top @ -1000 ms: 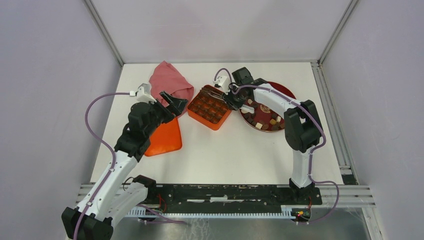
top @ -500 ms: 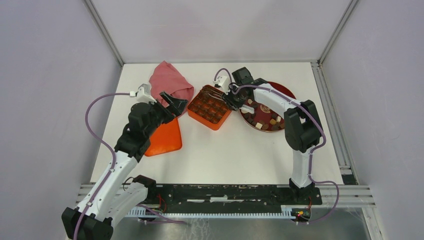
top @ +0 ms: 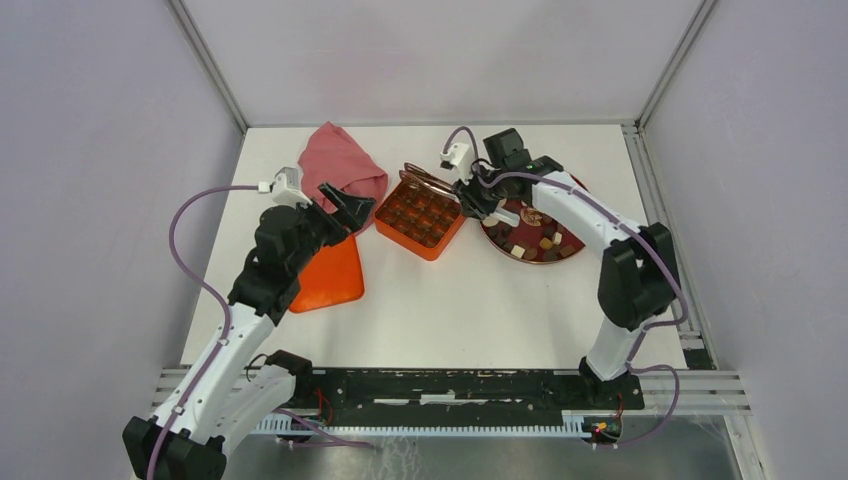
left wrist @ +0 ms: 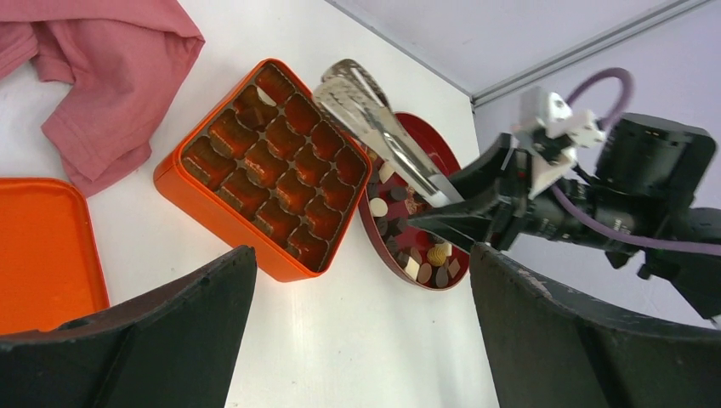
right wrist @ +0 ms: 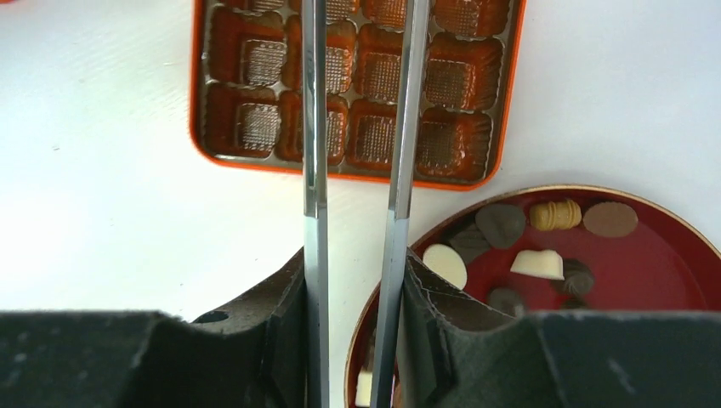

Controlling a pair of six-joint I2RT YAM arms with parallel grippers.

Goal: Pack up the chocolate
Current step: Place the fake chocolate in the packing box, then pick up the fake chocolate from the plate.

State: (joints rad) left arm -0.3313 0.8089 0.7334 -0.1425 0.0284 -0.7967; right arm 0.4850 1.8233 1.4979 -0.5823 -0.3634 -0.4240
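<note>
Several small pieces of chocolate point(right wrist: 536, 263), dark, light brown and cream, lie on the dark red round plate point(top: 575, 186). The orange gridded box point(top: 420, 224) stands left of the plate, its cells showing brown liner and, in the rear corner, a cream piece. My right gripper point(top: 471, 199) hovers between box and plate, shut on metal tongs point(right wrist: 315, 127). The tongs' two arms stand slightly apart and reach out over the box, with nothing between them. My left gripper point(top: 346, 205) hangs open left of the box, holding nothing.
An orange lid point(top: 330, 275) lies flat under the left arm. A crumpled pink cloth point(top: 342, 162) sits behind it, near the box's left corner. The enclosure's walls and metal frame bound the white table.
The right arm has risen, lifting the tongs a little higher over the box. The tongs' arms have spread slightly. The left arm has not moved.
</note>
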